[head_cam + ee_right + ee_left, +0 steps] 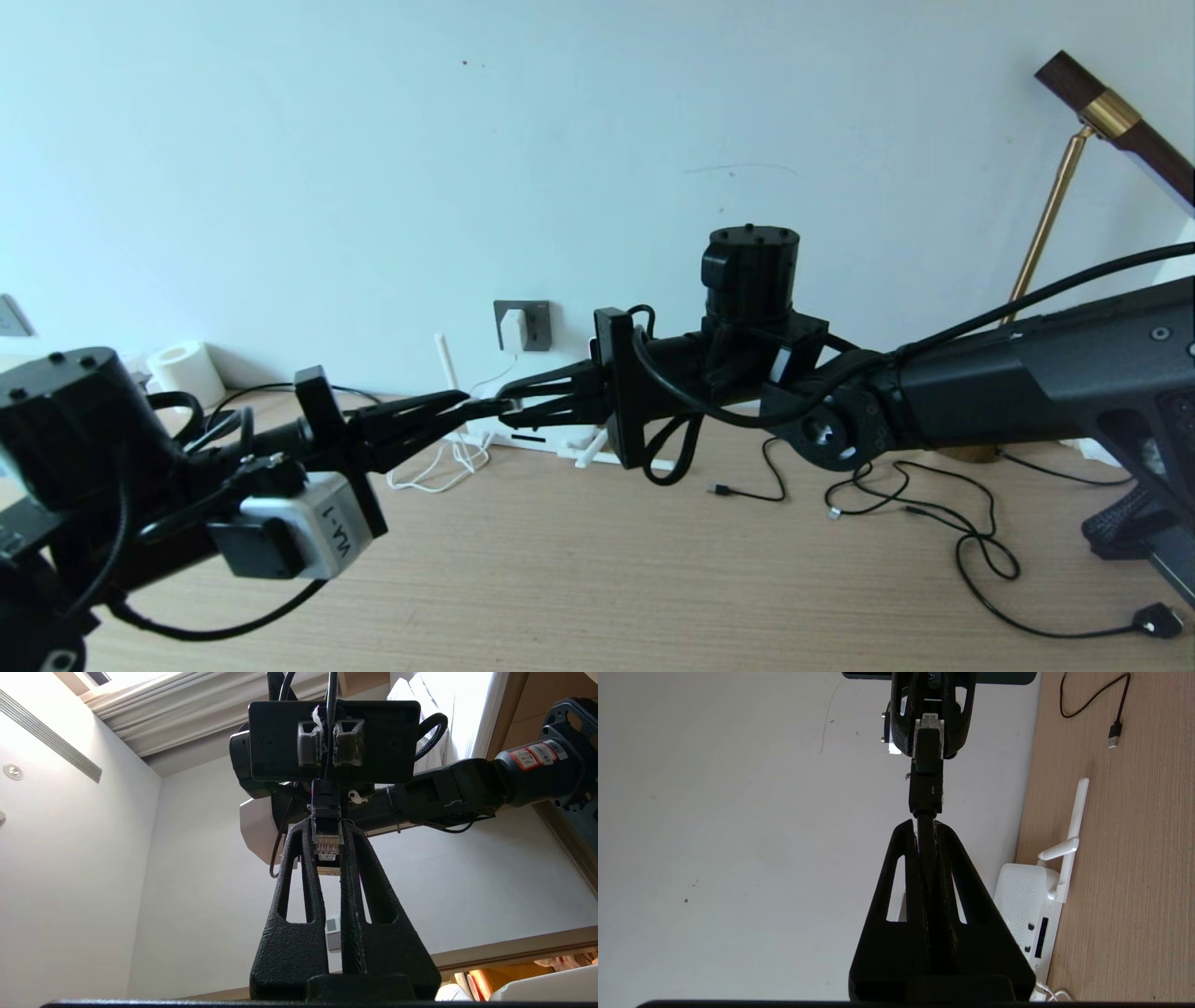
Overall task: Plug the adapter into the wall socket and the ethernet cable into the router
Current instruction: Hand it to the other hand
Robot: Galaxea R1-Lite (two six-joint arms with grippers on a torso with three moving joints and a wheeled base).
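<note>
Head view — both ribbed black grippers' jaws clamp the ethernet cable [485, 408] — its clear-tipped plug between them.

A: The head view looks forward and down, wall socket [523, 325] at centre.
B: Both wrist views face each other closely, sharing the ethernet cable [927, 765] plug mid-frame.

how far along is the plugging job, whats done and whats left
Done: the adapter sits in the wall socket. In hand: both pincers meet tip to tip above the router; the left pincer clamps the ethernet cable and the right pincer pinches its clip plug. Left: pushing that plug into a router port.
</note>
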